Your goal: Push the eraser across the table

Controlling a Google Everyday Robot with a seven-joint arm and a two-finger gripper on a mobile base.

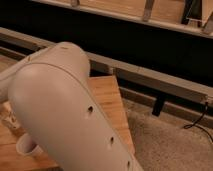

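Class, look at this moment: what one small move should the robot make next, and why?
Probably swing the arm aside a little. It covers most of the table, so neither the eraser nor the gripper is in view, and a push cannot be lined up until they show.

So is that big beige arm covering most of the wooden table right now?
Yes, the arm fills the picture's left and hides most of the table; only its right strip and lower-left part show, and the claw is out of sight.
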